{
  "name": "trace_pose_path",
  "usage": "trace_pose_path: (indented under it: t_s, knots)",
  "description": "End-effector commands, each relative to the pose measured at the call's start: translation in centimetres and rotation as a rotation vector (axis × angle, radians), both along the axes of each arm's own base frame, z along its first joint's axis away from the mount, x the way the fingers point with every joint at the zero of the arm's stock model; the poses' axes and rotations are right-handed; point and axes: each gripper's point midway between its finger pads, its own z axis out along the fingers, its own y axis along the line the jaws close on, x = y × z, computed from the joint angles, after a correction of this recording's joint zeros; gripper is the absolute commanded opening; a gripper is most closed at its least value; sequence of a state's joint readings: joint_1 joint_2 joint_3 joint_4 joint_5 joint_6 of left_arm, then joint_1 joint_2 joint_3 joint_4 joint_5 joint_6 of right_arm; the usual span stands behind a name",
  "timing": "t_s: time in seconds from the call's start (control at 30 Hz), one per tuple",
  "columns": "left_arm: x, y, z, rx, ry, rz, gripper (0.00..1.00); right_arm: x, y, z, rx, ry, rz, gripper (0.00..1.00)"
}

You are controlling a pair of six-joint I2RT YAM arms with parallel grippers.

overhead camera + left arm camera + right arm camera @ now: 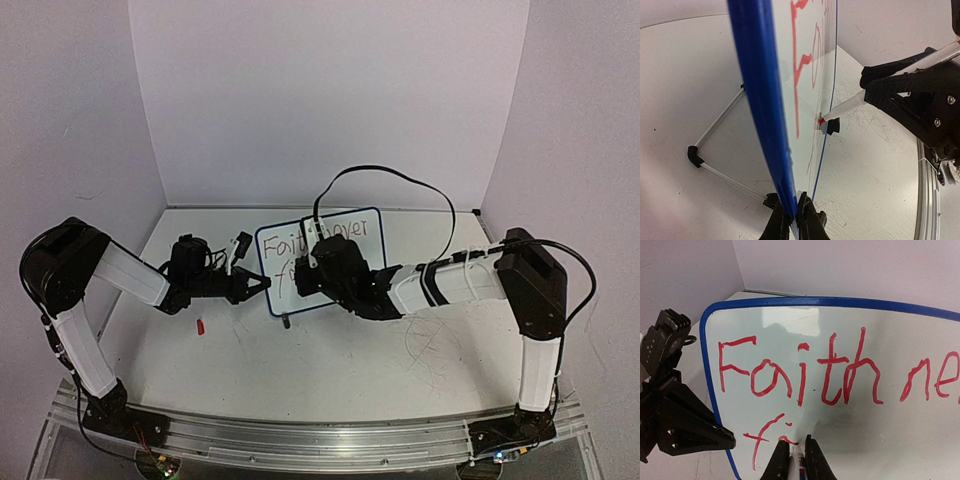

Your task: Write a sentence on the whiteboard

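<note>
Overhead, one whiteboard [284, 298] stands upright near the middle of the worktop [300, 365]. Its long axis runs left to right and its written face is turned toward the arm bases. One sentence [280, 245] in red crosses it in two lines. "Fait" and "never" can be read on the upper line, and the right arm hides the rest. Two pincers meet the whiteboard: the left pincer [262, 286] at its left edge and the right pincer [303, 277] against its face. One small red piece [201, 326] lies on the worktop, left of the whiteboard.

Next, the left wrist view shows the whiteboard edge-on. The left pincer's two fingers [779, 225] are clenched on its blue edge. One marker [845, 106], gripped by the right pincer, slants toward the written face with its red tip touching the surface. One wire prop [717, 127] leans out behind the whiteboard.

Lastly, in the right wrist view the right pincer is clenched on the marker. The marker points straight at the whiteboard, its tip on the lower line. The upper line reads "Faith ne" before the picture cuts it off, and the lower line shows "fa".
</note>
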State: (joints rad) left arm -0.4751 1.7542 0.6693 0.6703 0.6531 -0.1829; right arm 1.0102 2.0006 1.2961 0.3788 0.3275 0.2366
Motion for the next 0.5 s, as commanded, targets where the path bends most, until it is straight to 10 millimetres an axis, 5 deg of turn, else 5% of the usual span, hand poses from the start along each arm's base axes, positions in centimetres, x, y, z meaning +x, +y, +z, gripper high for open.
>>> trace_pose_path:
  t_s: [0.0, 0.47]
  knots:
    - [0.83, 0.44, -1.0, 0.065, -0.019, 0.034, 0.0, 3.34, -2.28, 4.25, 0.061, -0.088, -0.113, 0.0]
    - [0.83, 0.38, -1.02, 0.067, -0.02, 0.033, 0.0, 3.16, -2.32, 4.07, 0.061, -0.081, -0.102, 0.0]
